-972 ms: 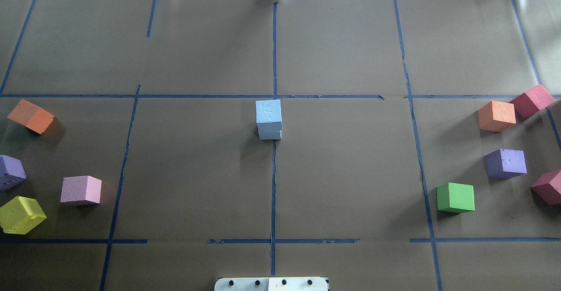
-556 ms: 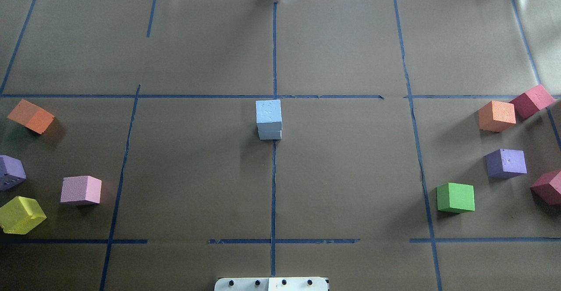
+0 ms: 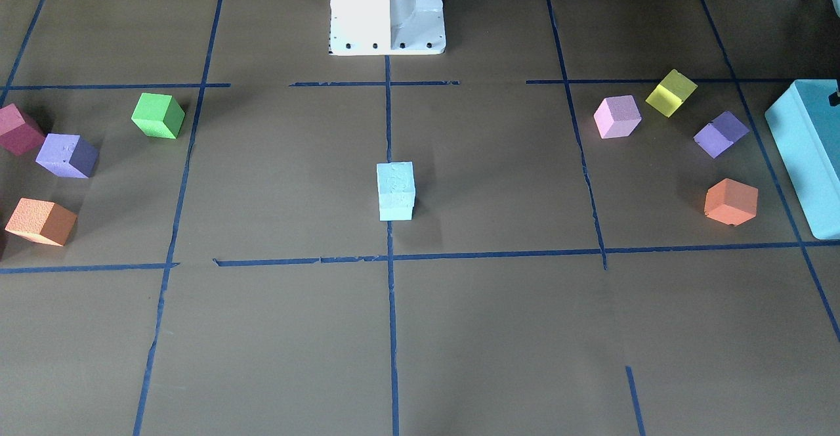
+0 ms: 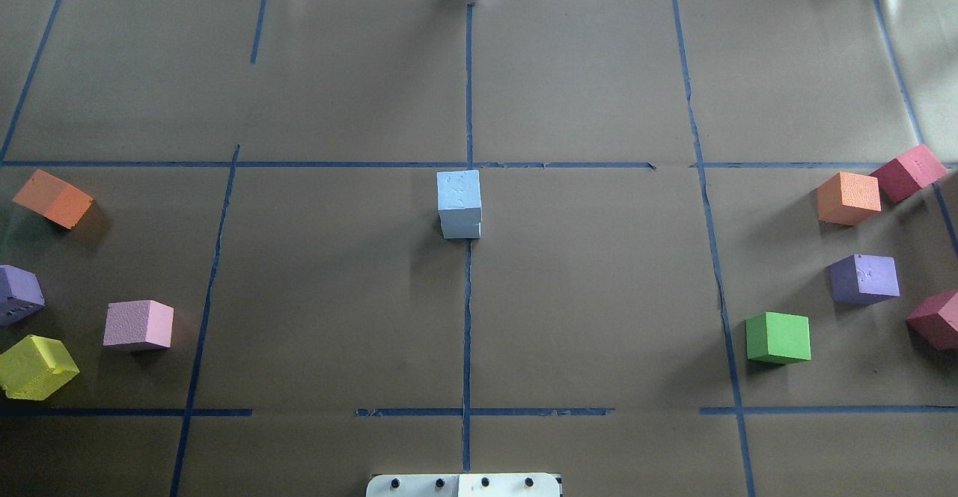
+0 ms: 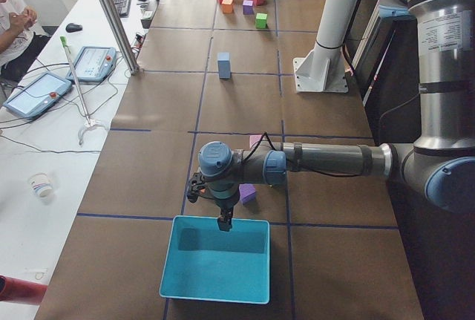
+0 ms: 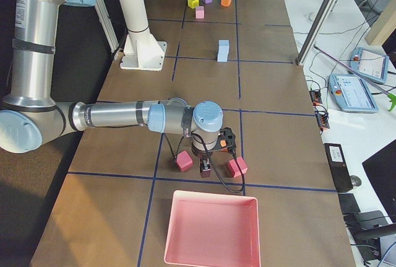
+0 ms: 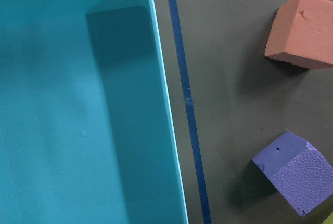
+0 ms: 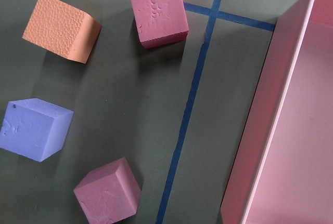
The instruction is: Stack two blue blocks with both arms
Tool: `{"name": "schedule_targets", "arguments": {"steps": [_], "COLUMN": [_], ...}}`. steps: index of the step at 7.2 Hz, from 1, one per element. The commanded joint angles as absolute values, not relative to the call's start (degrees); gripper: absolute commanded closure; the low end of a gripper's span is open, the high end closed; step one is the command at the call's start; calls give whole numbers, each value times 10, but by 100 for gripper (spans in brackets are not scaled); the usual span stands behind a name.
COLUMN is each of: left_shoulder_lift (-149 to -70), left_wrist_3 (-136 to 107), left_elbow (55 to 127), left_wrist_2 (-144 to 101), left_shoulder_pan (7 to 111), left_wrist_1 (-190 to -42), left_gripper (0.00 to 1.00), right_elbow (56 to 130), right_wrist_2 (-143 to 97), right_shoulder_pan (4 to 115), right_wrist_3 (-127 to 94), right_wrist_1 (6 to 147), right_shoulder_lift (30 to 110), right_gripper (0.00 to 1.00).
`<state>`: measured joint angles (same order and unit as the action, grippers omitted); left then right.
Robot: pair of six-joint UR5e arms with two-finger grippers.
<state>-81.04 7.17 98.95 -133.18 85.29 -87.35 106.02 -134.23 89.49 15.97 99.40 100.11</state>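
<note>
The two pale blue blocks stand stacked, one on the other, at the table's centre on the blue tape line: upper block [image 4: 458,191], lower block [image 4: 461,229]. The stack also shows in the front-facing view [image 3: 395,190] and in both side views [image 5: 223,65] [image 6: 223,51]. The left gripper [image 5: 223,222] hangs over the inner edge of the teal box, far from the stack. The right gripper [image 6: 205,169] hangs by the red cubes near the pink tray. I cannot tell whether either gripper is open or shut.
The teal box [image 5: 215,260] sits at the table's left end and the pink tray [image 6: 210,233] at its right end. Coloured cubes lie at the left, such as the orange one [image 4: 52,197], and at the right, such as the green one [image 4: 778,337]. The white pedestal [image 3: 387,9] stands at the robot's side.
</note>
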Motion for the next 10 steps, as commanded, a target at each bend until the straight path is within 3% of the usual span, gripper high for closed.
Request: {"name": "schedule_targets", "arguments": {"steps": [1, 10], "left_shoulder_lift": [-809, -808], "left_wrist_3": [72, 72], "left_elbow": [993, 995], "left_wrist_2": [-1331, -1331], "left_shoulder_pan": [853, 853], "left_wrist_1": [-874, -874], "left_gripper": [0, 0], "right_elbow": [1061, 1060], "right_wrist_2": [-1343, -1344], "right_shoulder_pan": [894, 886], "right_wrist_3": [159, 160], "right_wrist_1": [994, 994], "right_shoulder_lift": [1001, 1001], "right_gripper": [0, 0]}}
